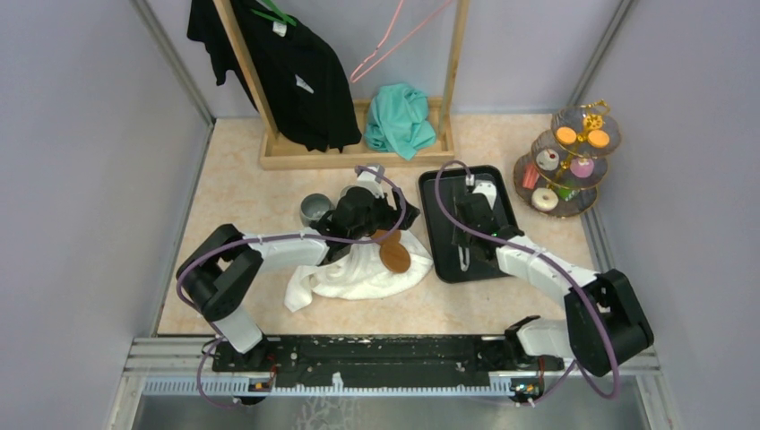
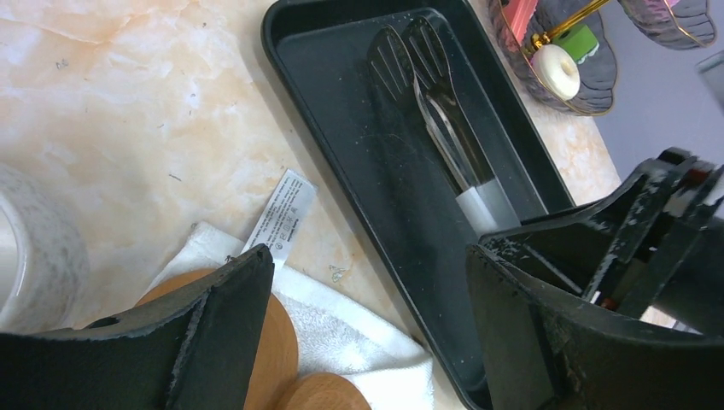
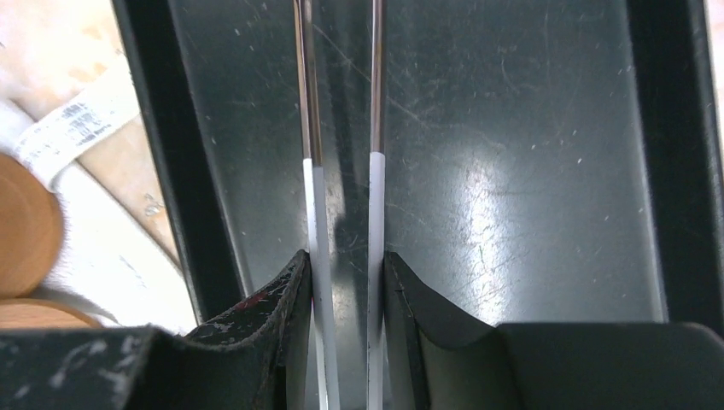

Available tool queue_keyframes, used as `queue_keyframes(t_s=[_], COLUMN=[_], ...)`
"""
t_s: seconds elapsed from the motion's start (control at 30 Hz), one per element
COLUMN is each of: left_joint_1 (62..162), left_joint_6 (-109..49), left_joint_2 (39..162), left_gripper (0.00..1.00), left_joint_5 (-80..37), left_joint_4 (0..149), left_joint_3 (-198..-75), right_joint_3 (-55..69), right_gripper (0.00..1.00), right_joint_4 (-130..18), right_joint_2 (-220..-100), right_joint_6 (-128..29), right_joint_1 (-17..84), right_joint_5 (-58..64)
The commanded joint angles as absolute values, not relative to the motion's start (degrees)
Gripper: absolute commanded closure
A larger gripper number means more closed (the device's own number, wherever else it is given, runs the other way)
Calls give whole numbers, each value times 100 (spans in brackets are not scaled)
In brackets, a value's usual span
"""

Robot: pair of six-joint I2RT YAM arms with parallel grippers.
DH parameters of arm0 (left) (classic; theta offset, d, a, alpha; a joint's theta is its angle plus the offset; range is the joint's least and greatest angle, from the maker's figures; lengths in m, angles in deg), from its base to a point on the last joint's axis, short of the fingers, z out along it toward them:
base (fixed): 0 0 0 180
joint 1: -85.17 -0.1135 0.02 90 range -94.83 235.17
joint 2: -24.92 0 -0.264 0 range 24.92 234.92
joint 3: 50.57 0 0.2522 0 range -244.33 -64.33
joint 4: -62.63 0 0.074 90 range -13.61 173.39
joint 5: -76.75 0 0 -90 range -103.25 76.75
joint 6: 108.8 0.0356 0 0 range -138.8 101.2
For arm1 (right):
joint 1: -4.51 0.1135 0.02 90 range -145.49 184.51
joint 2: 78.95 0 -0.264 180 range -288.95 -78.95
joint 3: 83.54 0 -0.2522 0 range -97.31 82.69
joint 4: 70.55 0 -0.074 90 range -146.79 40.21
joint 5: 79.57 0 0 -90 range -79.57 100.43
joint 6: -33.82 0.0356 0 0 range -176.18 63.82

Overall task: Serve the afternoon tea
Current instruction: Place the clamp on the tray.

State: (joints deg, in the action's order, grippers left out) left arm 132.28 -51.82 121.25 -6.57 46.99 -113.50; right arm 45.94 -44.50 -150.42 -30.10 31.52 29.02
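The left wrist view's edges cut off the grey mug [image 2: 34, 248] and the stand [image 2: 602, 85].

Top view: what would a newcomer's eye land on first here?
The gold-framed three-tier stand loaded with bright sweets, at the far right. Next, the right gripper closed on the metal tongs lying in the black tray at the centre. Left of it, the left gripper hangs open by a crumpled white towel and grey mug.
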Motion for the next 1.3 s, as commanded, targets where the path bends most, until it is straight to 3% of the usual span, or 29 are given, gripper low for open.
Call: queue_keyframes(t_s=[0.0, 0.5, 0.83, 1.27], left_joint_1=[13205, 13208, 13210, 13210], left_joint_6=[-5053, -4985, -4934, -4709], left_joint_2=[12007, 11361, 10599, 9552], left_gripper=[12, 12, 12, 11], left_joint_5=[-604, -531, -406, 288], left_joint_4=[4730, 4682, 4882, 5292], left_joint_3=[-11456, -11093, -10904, -10538], right_joint_3=[4749, 4803, 4733, 4565], right_gripper=[87, 53, 43, 42], right_joint_4=[-4860, -4890, -4710, -5102], right_joint_2=[-15217, -15434, -15053, -14021], right_joint_6=[-2734, -2618, -2702, -3527], right_joint_1=[3228, 3238, 3320, 4204], right_joint_5=[2969, 3107, 3230, 3825])
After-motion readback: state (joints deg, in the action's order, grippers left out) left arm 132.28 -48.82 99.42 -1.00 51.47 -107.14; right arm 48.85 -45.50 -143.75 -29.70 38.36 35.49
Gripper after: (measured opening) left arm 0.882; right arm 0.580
